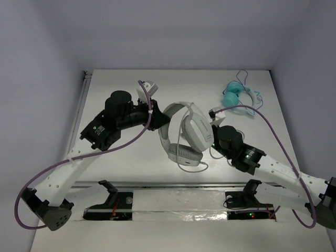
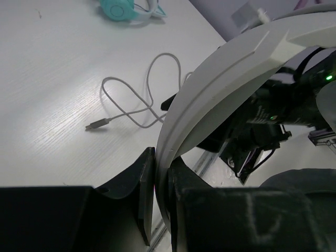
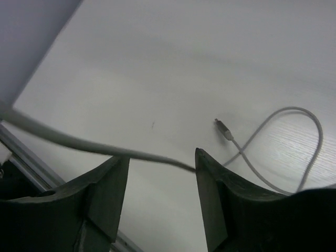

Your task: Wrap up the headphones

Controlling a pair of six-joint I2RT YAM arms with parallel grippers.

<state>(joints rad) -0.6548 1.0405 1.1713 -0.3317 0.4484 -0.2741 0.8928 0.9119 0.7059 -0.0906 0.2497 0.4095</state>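
The white headphones [image 1: 185, 132] are held up above the table's middle. My left gripper [image 1: 157, 118] is shut on the wide headband [image 2: 226, 79], which is pinched between its fingers [image 2: 144, 184]. The thin grey cable [image 2: 149, 100] lies in loops on the table and ends in a plug [image 2: 97, 125]. My right gripper [image 1: 212, 140] is right of the ear cups, open. In the right wrist view a stretch of cable [image 3: 79, 144] runs across between the open gripper's [image 3: 160, 163] fingertips, touching the right one. The plug [image 3: 224, 129] lies beyond.
Small teal headphones [image 1: 234, 95] with a thin blue cord lie at the back right, also visible in the left wrist view [image 2: 119, 8]. A metal rail [image 1: 173, 185] runs along the near edge by the arm bases. White walls close in the table.
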